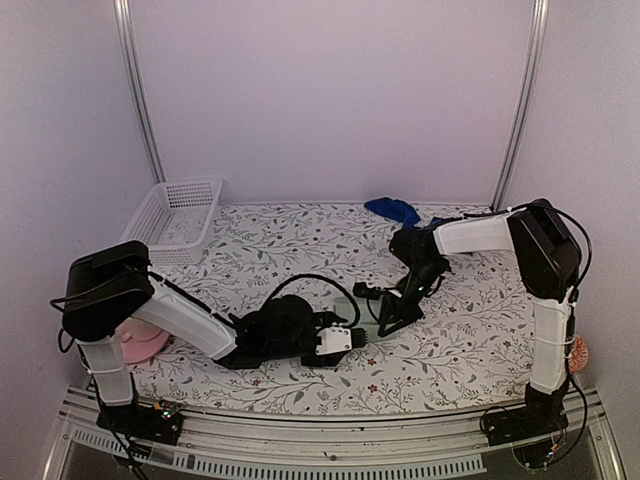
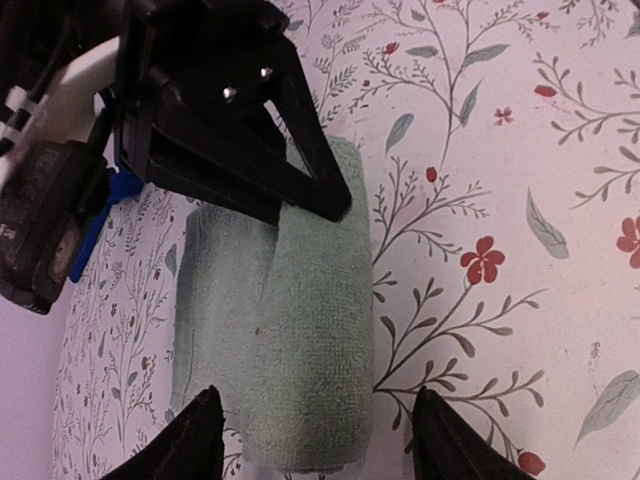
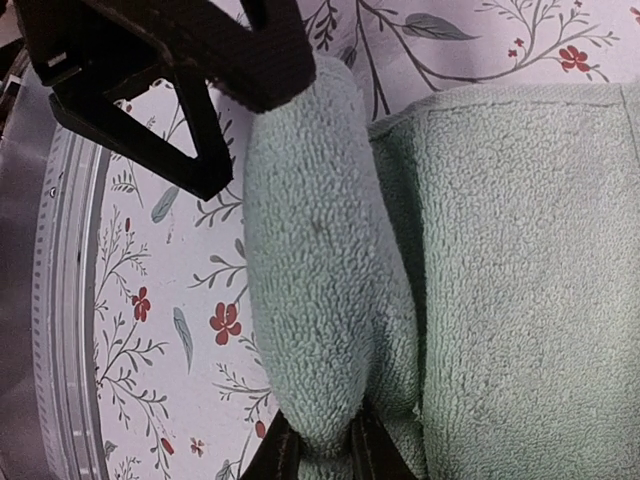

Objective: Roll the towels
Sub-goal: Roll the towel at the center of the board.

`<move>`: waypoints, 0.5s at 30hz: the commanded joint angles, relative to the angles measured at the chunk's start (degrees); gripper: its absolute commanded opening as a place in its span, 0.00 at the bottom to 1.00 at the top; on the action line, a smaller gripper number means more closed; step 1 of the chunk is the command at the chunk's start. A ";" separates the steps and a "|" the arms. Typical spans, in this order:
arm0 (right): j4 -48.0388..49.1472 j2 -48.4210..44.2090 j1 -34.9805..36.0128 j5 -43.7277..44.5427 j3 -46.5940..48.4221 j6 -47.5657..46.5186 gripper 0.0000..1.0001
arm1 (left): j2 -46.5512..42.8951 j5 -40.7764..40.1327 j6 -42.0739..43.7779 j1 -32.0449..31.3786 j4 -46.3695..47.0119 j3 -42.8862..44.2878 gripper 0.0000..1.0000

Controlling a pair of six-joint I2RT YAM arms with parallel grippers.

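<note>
The right pincer [image 3: 325,440] is pinching the sage-green towel [image 3: 310,250] roll; the left pincer [image 2: 320,435] is straddling it spread, probably risking the unheld end loosening.

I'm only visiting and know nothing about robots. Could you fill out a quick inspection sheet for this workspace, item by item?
Surface: flower-print cloth, lying flat.
Job's things: green towel in the middle, partly rolled, with a flat part beside the roll; blue towel bunched at the far edge, not rolled.
Clutter: white basket at far left; pink object at near left, by the left arm.
End effectors: left end effector open, straddling one end of the roll; right end effector shut on the other end.
Cables: black cable loops above the left arm.
Surroundings: pale walls; two metal posts at the back.
</note>
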 commanded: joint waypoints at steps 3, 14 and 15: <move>-3.97 2.51 -0.49 1.21 -0.40 -0.23 0.18 | 2.34 0.32 0.86 -1.00 -1.72 2.21 0.62; -4.44 3.12 -0.70 1.02 -0.36 -0.46 0.18 | 4.45 -0.50 1.20 -1.28 -3.43 4.01 0.34; -4.49 2.99 -0.75 1.04 -0.43 -0.56 0.18 | 4.49 -0.43 1.19 -1.25 -3.72 4.13 0.29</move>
